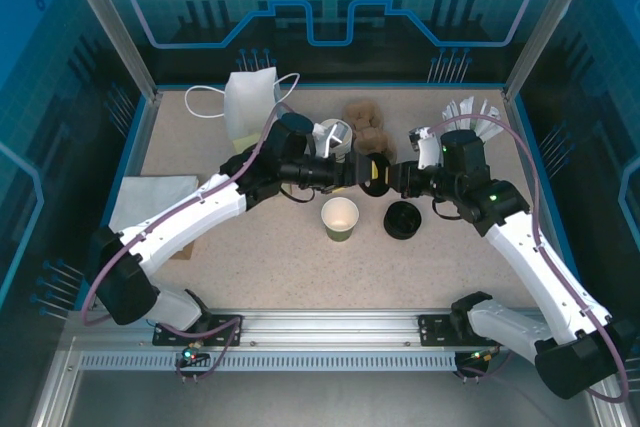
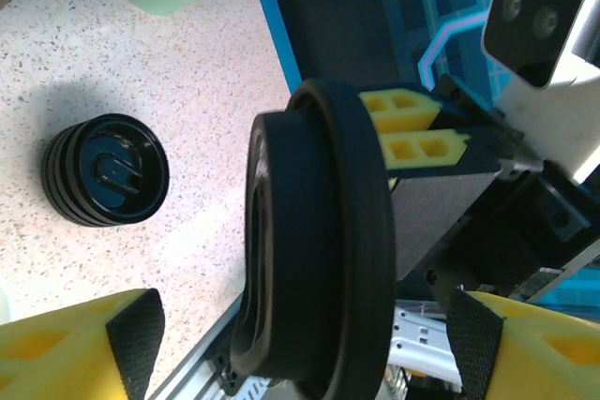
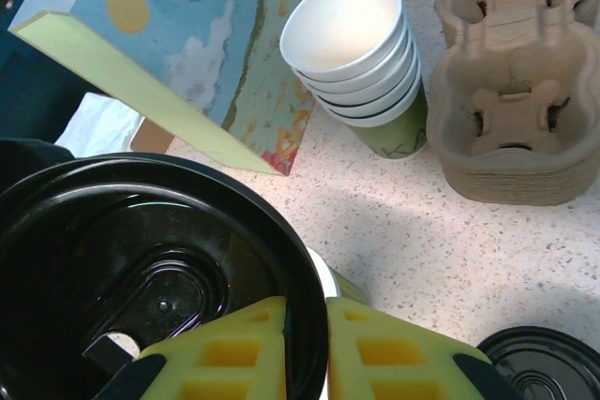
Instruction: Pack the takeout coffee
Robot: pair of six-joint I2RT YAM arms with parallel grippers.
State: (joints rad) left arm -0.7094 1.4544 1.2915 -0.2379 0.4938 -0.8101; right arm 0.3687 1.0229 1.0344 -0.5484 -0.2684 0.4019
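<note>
Yellow-padded left end effector (image 2: 305, 334) gapes wide either side of the lid (image 2: 319, 231), touching neither face; likely lining up to take it over. Green cup (image 1: 340, 217) stands unlidded on the counter (image 1: 270, 247), just below. Right end effector (image 3: 305, 353) is clamped on the lid's rim, presenting it edge-on.

Left arm (image 1: 190, 217), right arm (image 1: 530, 247): white shells, black joints, purple cables (image 1: 256, 147). Fingers (image 3: 234, 353) yellow, cellular, black-padded.
</note>
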